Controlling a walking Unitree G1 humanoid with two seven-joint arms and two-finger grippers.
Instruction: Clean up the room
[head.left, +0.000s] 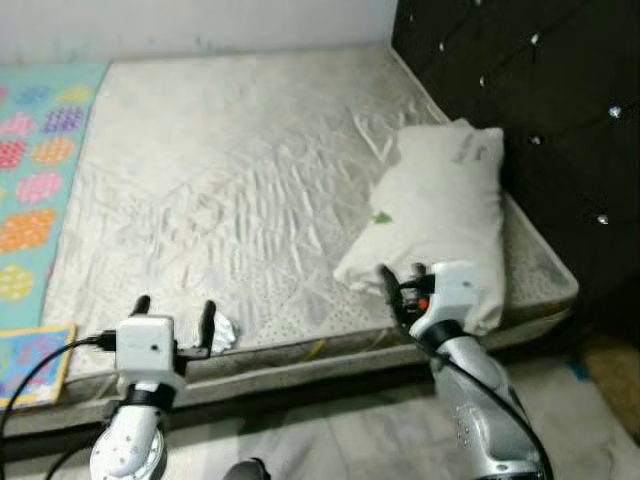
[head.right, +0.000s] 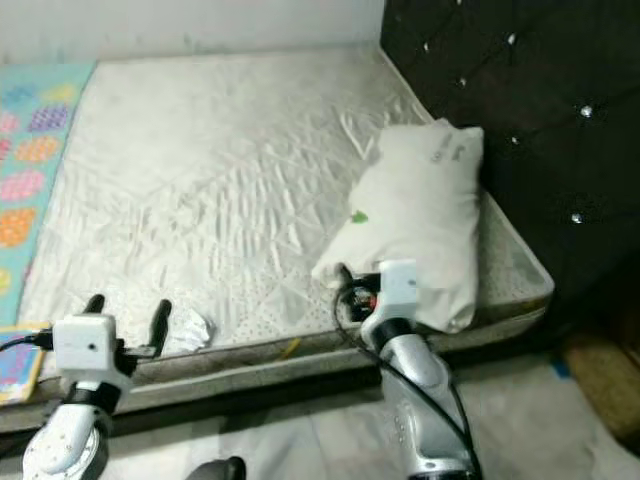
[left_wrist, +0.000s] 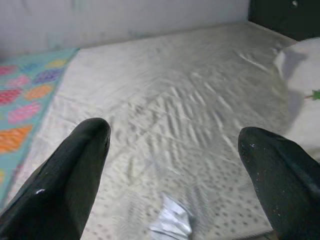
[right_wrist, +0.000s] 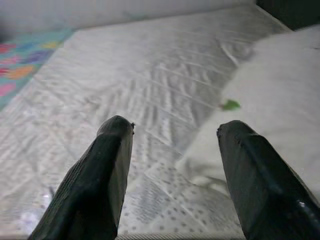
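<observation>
Bare grey-white quilted mattress (head.left: 240, 180) takes most of the head view, wrinkled, running 12 to 6 o'clock. Black tufted headboard with shiny studs (head.left: 540, 110) at 2 o'clock, touching the mattress end. Colourful patterned play mat with teal border (head.left: 35, 170) at 9–10 o'clock along the mattress's far-left side. White rectangular fabric pillow with small green logo (head.left: 440, 210) at 3 o'clock, lying by the headboard, its lower corner near the mattress front edge. Right gripper (head.left: 400, 285) at 5 o'clock, fingers spread apart, empty, just at the pillow's lower-left corner; contact unclear. Left gripper (head.left: 175, 315) at 7 o'clock, fingers wide apart, empty, over the front edge. Flat colourful book or board (head.left: 35, 360) at 8 o'clock on the edge. Small crumpled silvery-white wrapper (head.left: 224, 333) at 6–7 o'clock on the mattress, just beside the left gripper's right finger.
</observation>
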